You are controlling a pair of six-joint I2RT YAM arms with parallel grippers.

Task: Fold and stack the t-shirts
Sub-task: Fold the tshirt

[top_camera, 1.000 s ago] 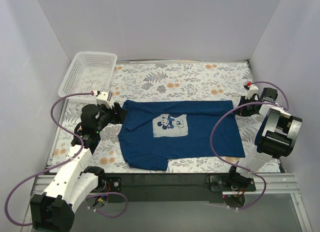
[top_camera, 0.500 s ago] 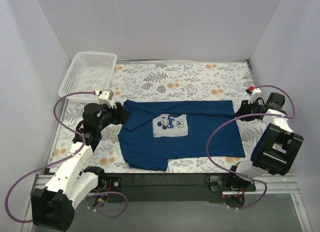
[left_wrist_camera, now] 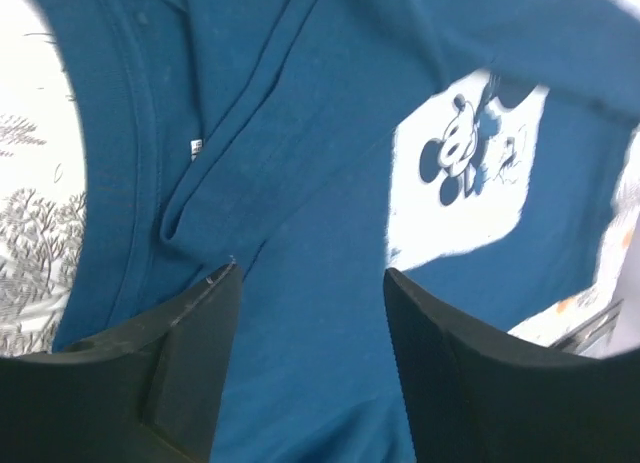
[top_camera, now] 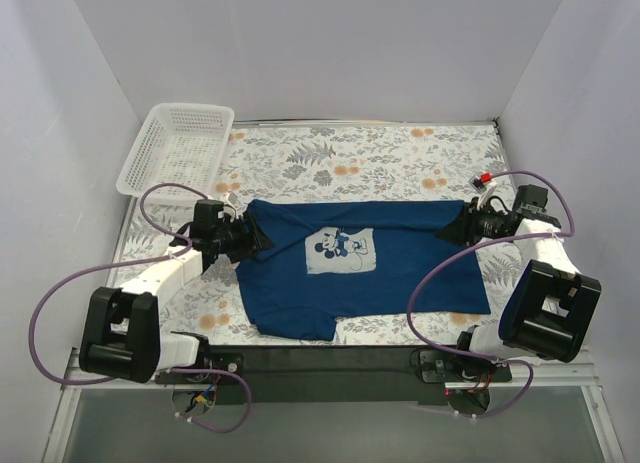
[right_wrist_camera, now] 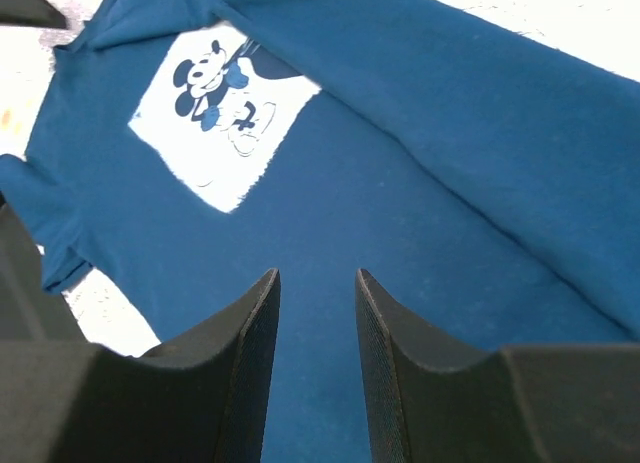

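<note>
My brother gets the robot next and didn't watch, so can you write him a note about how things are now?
Left gripper: jaws open over the collar end of the t-shirt, holding nothing.
Right gripper: jaws slightly open over the other end, holding nothing.
The t-shirt lies print up on the table; the basket sits far left.
Done: far edge looks folded in. Left: the other folds, then stacking.

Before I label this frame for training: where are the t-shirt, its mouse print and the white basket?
t-shirt (top_camera: 350, 298), top view, plain cloth below the print.
mouse print (left_wrist_camera: 465, 178), left wrist view, middle of the pale square.
white basket (top_camera: 190, 108), top view, far rim.
</note>
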